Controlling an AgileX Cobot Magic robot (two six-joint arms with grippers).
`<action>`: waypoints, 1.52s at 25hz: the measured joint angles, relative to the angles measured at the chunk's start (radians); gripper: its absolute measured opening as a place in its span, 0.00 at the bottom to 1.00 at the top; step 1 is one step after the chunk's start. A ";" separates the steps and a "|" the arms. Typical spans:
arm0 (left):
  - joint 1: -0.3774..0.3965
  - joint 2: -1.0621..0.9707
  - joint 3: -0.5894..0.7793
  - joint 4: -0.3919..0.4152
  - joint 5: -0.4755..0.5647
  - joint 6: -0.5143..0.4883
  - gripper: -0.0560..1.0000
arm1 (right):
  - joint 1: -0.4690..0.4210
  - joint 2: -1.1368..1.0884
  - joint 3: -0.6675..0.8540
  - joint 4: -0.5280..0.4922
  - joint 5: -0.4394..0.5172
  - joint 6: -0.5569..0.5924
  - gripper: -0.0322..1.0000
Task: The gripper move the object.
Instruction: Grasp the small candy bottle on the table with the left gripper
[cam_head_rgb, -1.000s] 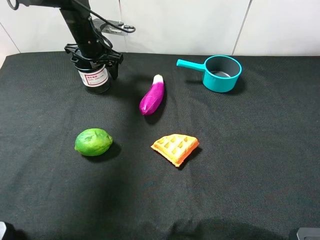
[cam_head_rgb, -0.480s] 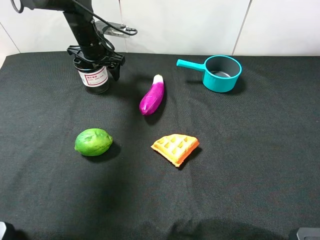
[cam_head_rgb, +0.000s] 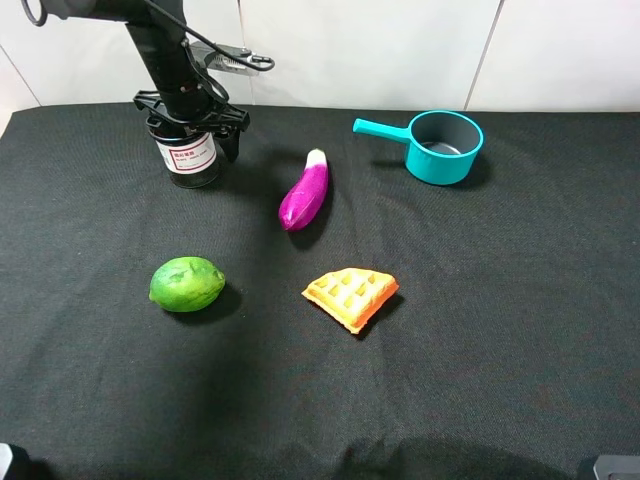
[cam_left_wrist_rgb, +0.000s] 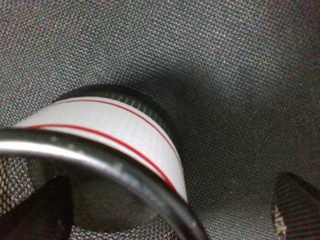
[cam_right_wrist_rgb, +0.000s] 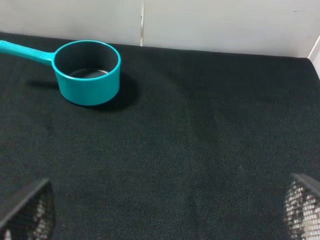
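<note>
Black mesh cup (cam_head_rgb: 190, 157), upright at the far-left corner of the desk (cam_head_rgb: 480, 390), sits directly beneath the left gripper (cam_head_rgb: 189, 124); jaws straddle its rim, grip unclear.

The cup (cam_head_rgb: 190, 160) is small and round, made of black wire mesh, with a white label and red print. It stands upright at about 10 o'clock in the high view. The black claw gripper (cam_head_rgb: 190, 124) sits over its top, fingers spread wide.
</note>
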 joint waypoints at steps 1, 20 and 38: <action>0.000 0.000 0.000 0.000 0.000 0.000 0.84 | 0.000 0.000 0.000 0.000 0.000 0.000 0.70; -0.007 0.000 0.000 -0.004 0.003 0.000 0.49 | 0.000 0.000 0.000 0.000 0.000 0.000 0.70; -0.007 0.000 0.000 0.004 -0.007 0.011 0.16 | 0.000 0.000 0.000 0.000 0.000 0.000 0.70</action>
